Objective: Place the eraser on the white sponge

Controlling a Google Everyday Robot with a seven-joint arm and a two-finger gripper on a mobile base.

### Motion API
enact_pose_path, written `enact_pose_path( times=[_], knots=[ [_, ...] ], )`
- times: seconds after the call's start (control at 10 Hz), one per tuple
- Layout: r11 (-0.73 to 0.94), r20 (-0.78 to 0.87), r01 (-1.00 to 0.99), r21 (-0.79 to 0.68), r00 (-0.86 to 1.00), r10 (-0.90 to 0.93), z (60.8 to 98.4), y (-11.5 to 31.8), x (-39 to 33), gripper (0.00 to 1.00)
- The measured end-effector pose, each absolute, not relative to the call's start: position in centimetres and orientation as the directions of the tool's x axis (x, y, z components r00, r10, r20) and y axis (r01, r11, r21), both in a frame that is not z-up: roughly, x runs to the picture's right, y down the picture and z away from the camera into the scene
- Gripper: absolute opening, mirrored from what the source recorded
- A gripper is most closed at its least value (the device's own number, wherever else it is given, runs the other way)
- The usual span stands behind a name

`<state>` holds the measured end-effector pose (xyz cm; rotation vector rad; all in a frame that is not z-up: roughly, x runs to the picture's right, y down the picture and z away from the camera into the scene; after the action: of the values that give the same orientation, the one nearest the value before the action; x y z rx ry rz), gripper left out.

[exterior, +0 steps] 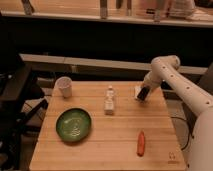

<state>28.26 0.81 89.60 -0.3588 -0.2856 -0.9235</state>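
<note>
My gripper [142, 93] is at the far right of the wooden table [105, 145], low over the surface, at the end of the white arm [172, 80]. It is partly open at the eraser [143, 94], a small dark block at its tip. The white sponge [137, 90] shows as a small white patch right beside and partly under the gripper, on its left side. Most of the sponge is hidden by the gripper and the eraser. I cannot tell whether the eraser touches the sponge.
A white bottle-like figure [109, 100] stands mid-table, left of the gripper. A white cup [64, 86] is at the back left. A green plate [73, 124] lies front left. An orange carrot-like stick [141, 143] lies front right.
</note>
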Motion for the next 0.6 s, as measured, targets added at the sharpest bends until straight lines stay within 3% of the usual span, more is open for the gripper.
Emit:
enact_pose_path(
  times=[0.6],
  knots=[
    [0.553,0.386,0.815,-0.172,0.572,-0.723,89.94,0.69,28.32,0.56]
  ],
)
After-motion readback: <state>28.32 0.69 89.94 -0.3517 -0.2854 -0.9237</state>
